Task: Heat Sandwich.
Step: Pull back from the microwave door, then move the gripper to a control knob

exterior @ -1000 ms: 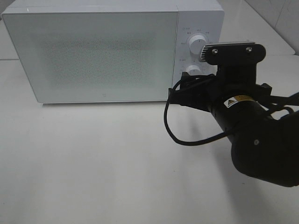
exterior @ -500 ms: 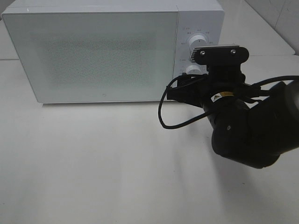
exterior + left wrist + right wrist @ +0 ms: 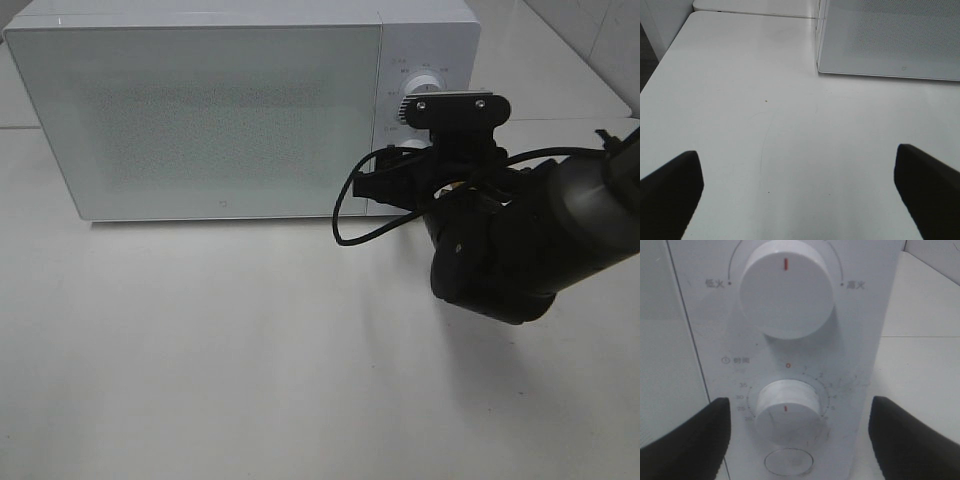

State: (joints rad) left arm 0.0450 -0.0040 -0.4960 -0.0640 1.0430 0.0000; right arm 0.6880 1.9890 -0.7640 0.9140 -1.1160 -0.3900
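Spread fingers (image 3: 685, 440) of my right gripper (image 3: 800, 407) frame the timer dial (image 3: 786, 412) on the microwave (image 3: 200, 110); my left gripper (image 3: 797, 157) gapes wide above the table (image 3: 740, 100).

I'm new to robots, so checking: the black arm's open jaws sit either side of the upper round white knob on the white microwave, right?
Not quite. The right wrist view shows the open jaws either side of the lower round white knob on the white microwave, not the upper knob.

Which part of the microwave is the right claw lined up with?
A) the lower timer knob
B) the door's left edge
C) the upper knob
A: in the right wrist view the lower timer knob appears centred between the open fingers of the right claw.
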